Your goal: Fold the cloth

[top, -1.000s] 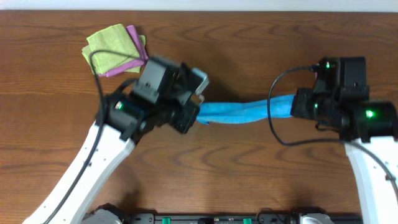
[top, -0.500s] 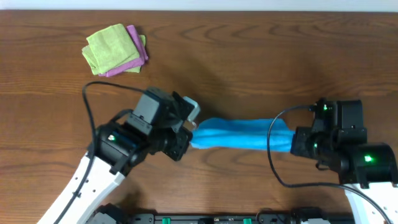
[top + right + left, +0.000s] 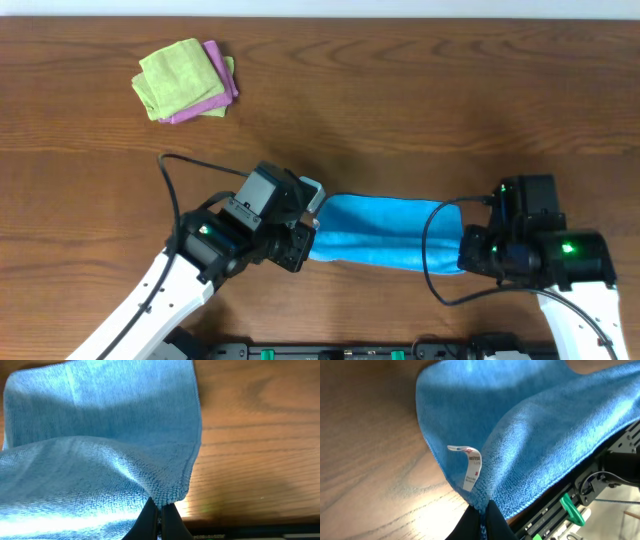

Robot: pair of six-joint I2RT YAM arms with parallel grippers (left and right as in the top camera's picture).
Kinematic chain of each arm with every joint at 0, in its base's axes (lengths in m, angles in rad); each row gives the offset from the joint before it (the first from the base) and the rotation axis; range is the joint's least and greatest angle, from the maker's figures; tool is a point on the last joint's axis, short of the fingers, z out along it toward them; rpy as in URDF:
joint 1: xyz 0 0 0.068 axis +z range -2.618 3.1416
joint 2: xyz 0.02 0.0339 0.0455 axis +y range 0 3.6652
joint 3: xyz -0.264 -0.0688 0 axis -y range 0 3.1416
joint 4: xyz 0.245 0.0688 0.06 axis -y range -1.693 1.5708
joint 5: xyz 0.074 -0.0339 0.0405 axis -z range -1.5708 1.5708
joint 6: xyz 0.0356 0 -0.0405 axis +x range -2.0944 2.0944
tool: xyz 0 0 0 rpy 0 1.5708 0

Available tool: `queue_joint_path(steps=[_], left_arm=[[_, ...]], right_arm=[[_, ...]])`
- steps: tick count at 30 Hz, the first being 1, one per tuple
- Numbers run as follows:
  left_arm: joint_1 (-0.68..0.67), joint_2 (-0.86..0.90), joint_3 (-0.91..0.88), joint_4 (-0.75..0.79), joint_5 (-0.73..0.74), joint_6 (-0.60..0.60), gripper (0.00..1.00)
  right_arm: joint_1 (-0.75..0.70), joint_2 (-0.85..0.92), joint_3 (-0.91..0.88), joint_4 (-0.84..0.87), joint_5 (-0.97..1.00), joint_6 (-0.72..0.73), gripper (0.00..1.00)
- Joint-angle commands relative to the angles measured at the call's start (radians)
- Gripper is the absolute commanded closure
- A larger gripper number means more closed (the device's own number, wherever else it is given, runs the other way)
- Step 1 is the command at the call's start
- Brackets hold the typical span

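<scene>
The bright blue cloth (image 3: 385, 231) hangs stretched between my two arms near the table's front edge, partly doubled over. My left gripper (image 3: 308, 243) is shut on its left corner, next to the small white tag (image 3: 471, 466); the cloth fills the left wrist view (image 3: 530, 435). My right gripper (image 3: 466, 252) is shut on the cloth's right corner. In the right wrist view the cloth (image 3: 100, 450) drapes from the pinched fingers (image 3: 159, 510) down onto the wood.
A lime-green cloth (image 3: 178, 77) lies on a pink-purple cloth (image 3: 217, 82) at the table's back left. Black cables loop over both arms. The table's front rail with green clips (image 3: 572, 510) sits just below the cloth.
Both grippers have moved toward the table's front edge, carrying the cloth's corners. The cloth went from a raised, twisted strip to a wider band hanging from the grippers.
</scene>
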Motion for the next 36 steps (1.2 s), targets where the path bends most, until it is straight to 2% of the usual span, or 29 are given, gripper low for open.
queue_joint_path(steps=[1,14,24,29,36], left_arm=[[0.000,0.032,-0.036,0.038,0.025,-0.037,0.94],[0.006,0.206,-0.036,0.185,0.045,-0.020,0.94],[0.105,0.235,-0.036,0.251,0.047,0.032,0.94],[0.126,0.297,-0.035,0.327,0.141,0.058,0.94],[0.125,0.362,-0.035,0.393,0.187,0.058,0.94]], right_arm=[[0.003,0.004,-0.025,0.016,-0.028,0.038,0.99],[0.003,0.134,-0.074,0.108,0.040,0.124,0.98],[0.000,0.186,-0.101,0.189,0.102,0.171,0.99],[-0.029,0.207,-0.101,0.195,0.137,0.187,0.98],[-0.084,0.208,-0.101,0.218,0.152,0.180,0.98]])
